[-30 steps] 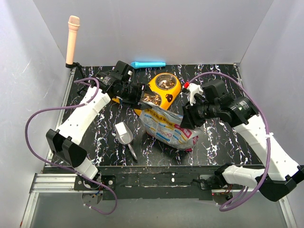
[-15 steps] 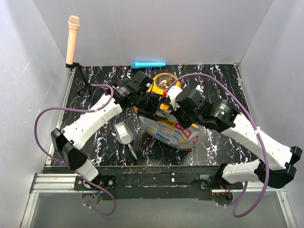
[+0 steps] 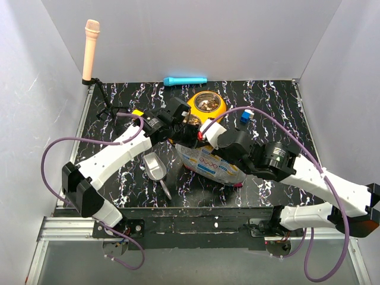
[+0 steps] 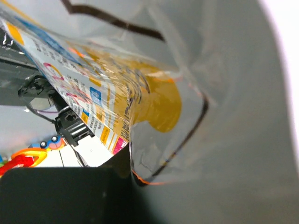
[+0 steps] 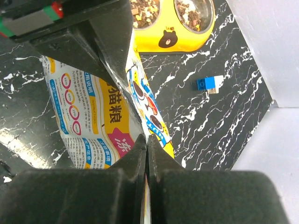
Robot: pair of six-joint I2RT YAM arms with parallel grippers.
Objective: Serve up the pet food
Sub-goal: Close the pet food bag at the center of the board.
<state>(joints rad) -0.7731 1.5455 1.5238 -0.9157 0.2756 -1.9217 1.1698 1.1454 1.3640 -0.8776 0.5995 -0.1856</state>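
The pet food point(image 3: 206, 104) lies as brown kibble in both cups of the yellow double bowl point(image 3: 215, 116); the right wrist view shows the kibble point(image 5: 145, 11) and the bowl point(image 5: 187, 44) too. The white-blue-pink foil bag point(image 3: 211, 165) lies just in front of the bowl. My left gripper point(image 3: 189, 132) is shut on the bag's top edge, and its wrist view shows the bag's print and foil point(image 4: 93, 93) pinched at the gripper point(image 4: 134, 181). My right gripper point(image 3: 211, 134) is shut on the same edge beside it, and the bag point(image 5: 88, 116) hangs down from the right gripper point(image 5: 147, 142).
A grey scoop point(image 3: 155, 166) lies left of the bag. A small blue-and-white block point(image 3: 245, 117) sits right of the bowl, also in the right wrist view point(image 5: 209, 84). A blue tool point(image 3: 185, 80) lies at the back wall; a pink microphone point(image 3: 90, 50) stands back left.
Both arms have swung in over the bag and both grippers have closed on its top edge. The bag has been drawn flatter.
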